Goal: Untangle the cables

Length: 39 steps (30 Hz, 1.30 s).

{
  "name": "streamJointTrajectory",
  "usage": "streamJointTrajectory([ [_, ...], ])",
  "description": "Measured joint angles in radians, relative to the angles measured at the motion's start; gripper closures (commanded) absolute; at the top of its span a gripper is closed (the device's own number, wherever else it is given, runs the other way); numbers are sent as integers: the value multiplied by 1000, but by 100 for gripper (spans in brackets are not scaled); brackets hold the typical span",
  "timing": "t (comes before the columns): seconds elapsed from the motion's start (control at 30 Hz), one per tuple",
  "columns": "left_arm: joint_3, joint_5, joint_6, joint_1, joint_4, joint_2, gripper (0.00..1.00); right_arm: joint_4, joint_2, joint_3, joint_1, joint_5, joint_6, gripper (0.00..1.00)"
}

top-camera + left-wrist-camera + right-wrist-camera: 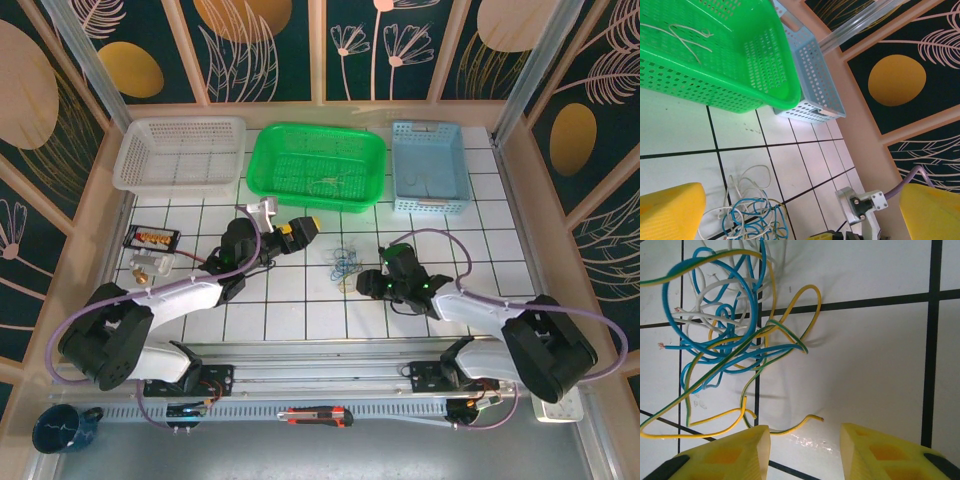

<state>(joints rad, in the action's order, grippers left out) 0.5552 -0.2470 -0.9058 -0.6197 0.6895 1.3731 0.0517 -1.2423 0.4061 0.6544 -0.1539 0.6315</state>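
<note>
The cables (345, 258) lie in a small tangle of blue, yellow-green and pale grey loops on the white tiles between the two arms. From the right wrist the cables (730, 320) sit just ahead of my right gripper (805, 452). It is open, and one loose yellow-green wire end (807, 421) lies on the tile between its yellow fingers. My right gripper (366, 283) is low, just right of the tangle. My left gripper (292, 228) hovers left of it, wide open with nothing inside. In the left wrist view the cables (752, 215) are near its left finger (670, 212).
A green basket (270, 160) at the back middle holds a pale wire (685, 35). A blue basket (428, 165) stands to its right and a white basket (180, 152) to its left. A black terminal box (150, 238) sits at the left. Wooden walls enclose the table.
</note>
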Motion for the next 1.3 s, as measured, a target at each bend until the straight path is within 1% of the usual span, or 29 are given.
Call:
streamJointTrajectory([
  [0.2,0,0,0,0,6,2,1,24,-61,22,0,0,4,60],
  [0.3,0,0,0,0,8,2,1,21,-89,49,0,5,5,63],
  [0.37,0,0,0,0,10,2,1,10,-114,78,0,20,8,65],
  [0.53,-10,0,0,0,18,2,1,-37,-156,129,20,65,16,67],
  [0.87,-28,0,0,0,28,2,1,-113,-168,148,101,162,57,65],
  [0.93,-28,-3,0,0,34,4,1,-113,-168,148,108,173,63,60],
  [0.97,-28,-4,0,0,38,6,1,-113,-167,149,113,180,67,59],
  [1.2,-28,-6,0,0,51,14,1,-148,-158,156,145,212,66,65],
  [1.3,-29,-6,0,0,63,14,1,-169,-146,156,153,218,66,65],
])
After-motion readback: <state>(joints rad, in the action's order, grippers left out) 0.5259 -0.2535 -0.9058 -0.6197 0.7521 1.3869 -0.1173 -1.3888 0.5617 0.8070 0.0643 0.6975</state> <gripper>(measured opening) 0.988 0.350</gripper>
